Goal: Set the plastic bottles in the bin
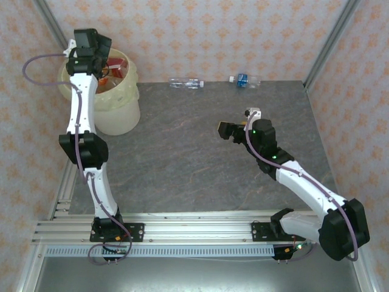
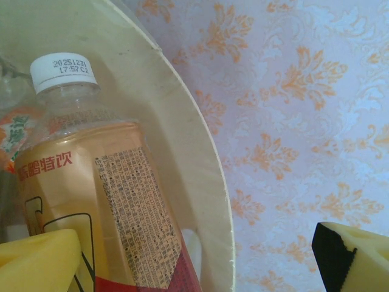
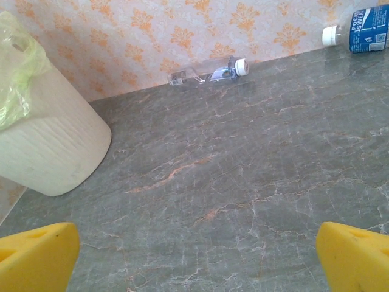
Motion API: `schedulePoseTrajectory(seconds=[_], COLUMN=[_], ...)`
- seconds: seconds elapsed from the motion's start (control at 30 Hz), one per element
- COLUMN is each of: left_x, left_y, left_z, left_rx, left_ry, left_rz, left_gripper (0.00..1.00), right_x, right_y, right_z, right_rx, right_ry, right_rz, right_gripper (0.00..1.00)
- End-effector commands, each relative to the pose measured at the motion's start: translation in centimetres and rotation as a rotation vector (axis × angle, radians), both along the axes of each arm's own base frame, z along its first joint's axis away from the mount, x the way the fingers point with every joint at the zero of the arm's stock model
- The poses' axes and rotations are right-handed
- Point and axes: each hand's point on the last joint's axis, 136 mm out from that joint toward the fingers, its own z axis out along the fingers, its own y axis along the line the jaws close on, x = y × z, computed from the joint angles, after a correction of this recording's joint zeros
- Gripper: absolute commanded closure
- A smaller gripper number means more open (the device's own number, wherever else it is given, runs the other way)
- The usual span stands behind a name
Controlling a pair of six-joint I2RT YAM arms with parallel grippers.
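While the left pincer (image 1: 91,44) hangs over the bin (image 1: 118,112) at the far left corner of the counter (image 1: 182,164), the top view shows orange and red bottles (image 1: 114,68) lying inside it. Two more lie on the counter along the far wall: a clear bottle (image 1: 185,83) and, to its right, a blue-labelled bottle (image 1: 245,79). The right pincer (image 1: 228,129) hovers over the middle of the counter, well apart from both.

From the left wrist, the left pads (image 2: 36,261) stand wide apart and grip nothing. An orange-labelled bottle (image 2: 79,188) with a white cap (image 2: 62,72) lies inside the bin's rim, just beside one pad (whether it touches, I cannot tell).

From the right wrist, the right pads (image 3: 355,255) are likewise spread fully, with bare counter between them. The clear bottle lies on its side at the foot of the far wall, and the blue-labelled one lies further right.

Both look empty, so they are probably light, thin-walled and apt to roll or crumple. A hold across the middle of the body, jaws square to its length, seems safer than the narrow neck.
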Motion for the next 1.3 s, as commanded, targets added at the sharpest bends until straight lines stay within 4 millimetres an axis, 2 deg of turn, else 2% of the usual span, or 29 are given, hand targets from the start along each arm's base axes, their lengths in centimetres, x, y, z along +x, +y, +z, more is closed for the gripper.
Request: schedulePoseTrajectory(seconds=[0.0,0.13,0.27,0.5,0.57,0.67,0.77,0.87,1.0,1.1,1.13,1.27], left_x=[2.3,2.1,0.4,-3.8,-5.5,-7.2,-9.0,-10.6,-12.8,-14.3,-14.8,-16.6], left_y=[-0.9,-0.2,-0.1,-1.2,-2.0,-4.2,-7.1,-11.1,-18.3,-24.1,-26.3,-32.3], left_z=[-1.7,-1.2,-0.1,5.4,6.8,8.4,9.6,10.6,10.9,9.6,8.8,4.7], left_rx=[-0.075,-0.044,-0.002,0.111,0.13,0.168,0.227,0.294,0.41,0.484,0.511,0.567], left_ry=[-0.018,-0.013,0.012,-0.072,-0.104,-0.161,-0.204,-0.246,-0.277,-0.286,-0.289,-0.22], left_rz=[-0.036,-0.002,-0.002,-0.065,-0.092,-0.161,-0.237,-0.329,-0.508,-0.648,-0.712,-0.876], left_gripper=[0.0,0.0,0.0,0.0,0.0,0.0,0.0,0.0,0.0,0.0,0.0,0.0], right_x=[-0.3,-0.6,-0.8,0.2,0.8,1.8,2.6,3.6,4.5,5.2,5.4,5.9], right_y=[-0.8,-1.1,-1.6,-2.2,-2.3,-2.2,-1.9,-1.8,-2.6,-3.8,-4.4,-7.4], right_z=[0.0,0.1,0.1,1.0,1.2,1.5,2.0,1.7,2.0,1.9,1.9,1.4], right_rx=[-0.017,-0.021,-0.013,0.022,0.026,0.033,0.039,0.031,0.053,0.08,0.089,0.086], right_ry=[-0.013,-0.021,-0.024,-0.012,-0.006,0.013,0.03,0.06,0.09,0.122,0.13,0.158], right_rz=[-0.026,-0.036,-0.059,-0.115,-0.124,-0.132,-0.126,-0.131,-0.155,-0.183,-0.202,-0.282], right_gripper=[0.0,0.0,0.01,0.01,0.01,0.01,0.01,0.01,0.01,0.01,0.01,0.01])
